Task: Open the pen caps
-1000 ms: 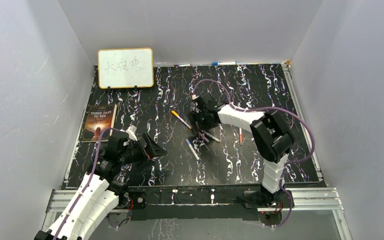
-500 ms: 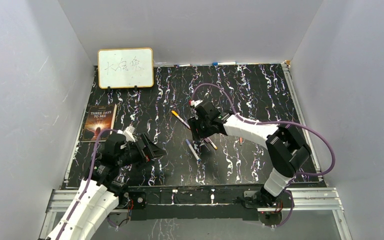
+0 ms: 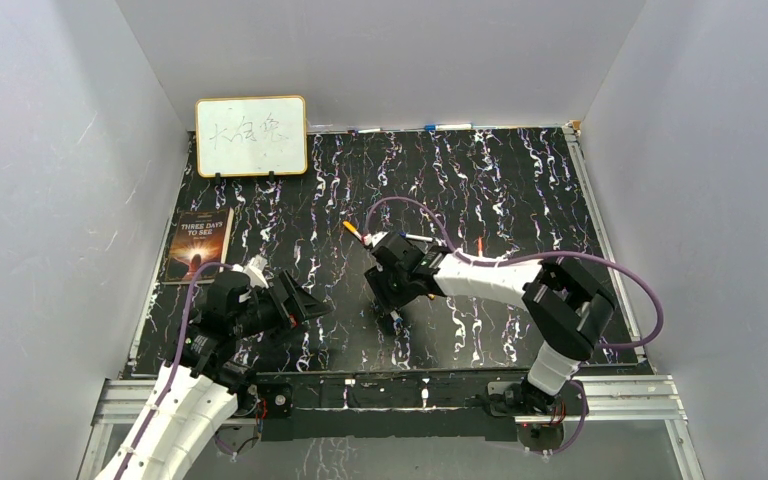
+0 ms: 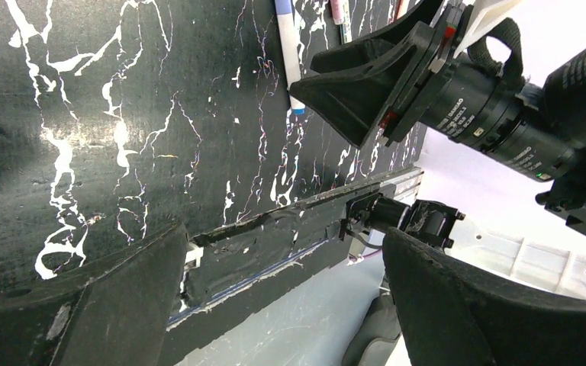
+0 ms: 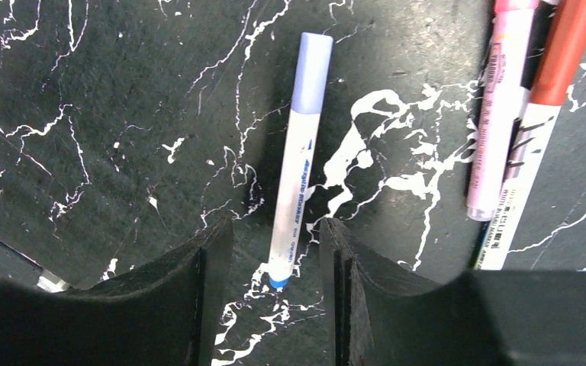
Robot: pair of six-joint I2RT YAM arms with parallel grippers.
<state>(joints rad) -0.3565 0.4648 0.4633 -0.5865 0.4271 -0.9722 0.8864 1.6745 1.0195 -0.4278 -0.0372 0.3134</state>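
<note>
In the right wrist view a white pen with a pale blue cap lies on the black marbled mat. My right gripper is open, low over the mat, with the pen's blue-tipped tail end between its fingers, not touching. A pink pen and a white pen with a red cap lie to the right. In the top view my right gripper covers the blue pen. An orange-capped pen and a red pen lie beyond it. My left gripper is open and empty, pointing at the right gripper.
A whiteboard stands at the back left and a book lies at the mat's left edge. The left wrist view shows the blue pen, the right gripper's fingers and the table's front rail.
My right gripper has moved nearer and left, from over the cluster of pens down to the blue-capped pen. The left arm has barely shifted.
</note>
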